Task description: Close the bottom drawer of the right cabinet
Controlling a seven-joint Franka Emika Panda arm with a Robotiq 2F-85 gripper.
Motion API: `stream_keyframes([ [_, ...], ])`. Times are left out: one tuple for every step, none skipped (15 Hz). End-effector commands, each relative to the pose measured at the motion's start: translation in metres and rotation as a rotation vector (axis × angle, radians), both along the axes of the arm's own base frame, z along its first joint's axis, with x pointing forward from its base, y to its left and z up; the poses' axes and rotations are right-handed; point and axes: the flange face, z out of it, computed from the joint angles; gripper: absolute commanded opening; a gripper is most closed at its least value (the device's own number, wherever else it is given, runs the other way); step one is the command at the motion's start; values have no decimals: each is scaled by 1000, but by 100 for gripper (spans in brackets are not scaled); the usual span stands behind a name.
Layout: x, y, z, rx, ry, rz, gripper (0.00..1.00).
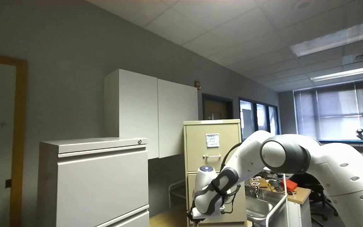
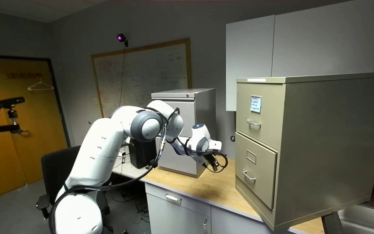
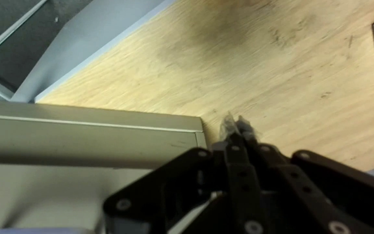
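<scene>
The right cabinet (image 1: 211,127) is tall and beige; it also shows in an exterior view (image 2: 330,139). Its bottom drawer (image 2: 255,165) has a small silver handle and stands slightly out from the cabinet face. In an exterior view the arm partly covers the drawer (image 1: 239,205). In the wrist view the drawer front (image 3: 60,185) fills the lower left, above the cabinet base (image 3: 93,141). My gripper (image 3: 237,125) is shut and empty, fingertips together. It points down beside the cabinet's lower corner, over the wooden counter. In an exterior view the gripper (image 2: 218,167) is apart from the drawer front.
The wooden counter (image 2: 203,187) lies under the gripper. A pale grey cabinet (image 2: 183,159) stands behind the arm; it is also in an exterior view (image 1: 102,186). White wall cupboards (image 1: 139,116) hang above. A metal sink (image 1: 258,208) is beside the beige cabinet.
</scene>
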Motion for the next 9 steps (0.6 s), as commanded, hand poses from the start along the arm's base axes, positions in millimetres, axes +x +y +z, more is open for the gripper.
stream_keyframes([
  [29,-27,30,-165,-41,75,0],
  [38,-34,38,-223,-70,91,0],
  [47,-41,46,-268,-97,102,0],
  [57,-48,53,-311,-134,107,0],
  [67,-53,60,-354,-170,113,0],
  [77,-60,64,-395,-203,119,0],
  [85,-66,65,-430,-233,120,0],
  [93,-73,65,-476,-250,138,0],
  [100,-79,63,-516,-245,162,0],
])
